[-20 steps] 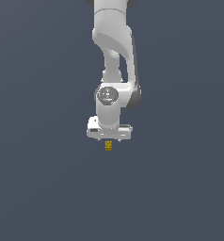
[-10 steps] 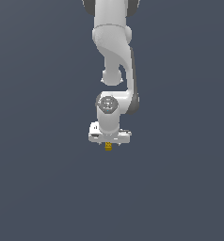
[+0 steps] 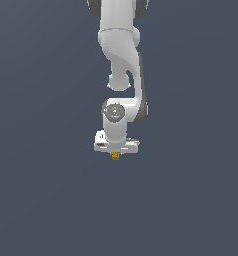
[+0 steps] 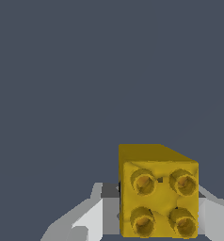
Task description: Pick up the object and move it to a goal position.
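Note:
The object is a small yellow-gold block (image 3: 115, 156) with round studs on one face. In the exterior view it sits just under the white gripper (image 3: 116, 155), between its fingers. In the wrist view the block (image 4: 156, 193) fills the space between the two white fingers (image 4: 92, 214), held by them. The gripper is shut on the block. The white arm hangs down from the top of the exterior view. No goal marker shows.
A plain dark grey surface (image 3: 46, 200) fills the background in both views. No other objects are in view.
The arm has moved lower in the exterior view, down to the block. The gripper is shut on the block.

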Controlling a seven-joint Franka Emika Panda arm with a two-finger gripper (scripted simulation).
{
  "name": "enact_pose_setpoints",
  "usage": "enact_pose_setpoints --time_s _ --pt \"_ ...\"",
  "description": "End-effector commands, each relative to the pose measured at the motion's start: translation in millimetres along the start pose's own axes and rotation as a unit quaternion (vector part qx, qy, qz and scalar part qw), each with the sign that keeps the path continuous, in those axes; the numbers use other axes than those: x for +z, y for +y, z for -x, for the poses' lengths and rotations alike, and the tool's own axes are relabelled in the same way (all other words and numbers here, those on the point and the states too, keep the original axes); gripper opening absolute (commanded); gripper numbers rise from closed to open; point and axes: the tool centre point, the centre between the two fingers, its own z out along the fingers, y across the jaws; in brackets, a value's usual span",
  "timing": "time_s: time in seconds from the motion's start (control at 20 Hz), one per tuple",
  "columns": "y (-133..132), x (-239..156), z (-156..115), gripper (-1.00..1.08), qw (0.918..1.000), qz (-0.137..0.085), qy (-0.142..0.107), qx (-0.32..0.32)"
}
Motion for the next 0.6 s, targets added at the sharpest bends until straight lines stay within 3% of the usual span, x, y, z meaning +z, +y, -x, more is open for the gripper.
enact_pose_setpoints --time_s 0.0,0.3,0.55 --pt "0 0 0 -1.00 1.0000 0.000 0.000 0.000" --pt "-4 -1 -1 -1.00 1.0000 0.000 0.000 0.000" --pt "-27 -10 -6 -1.00 1.0000 0.000 0.000 0.000"
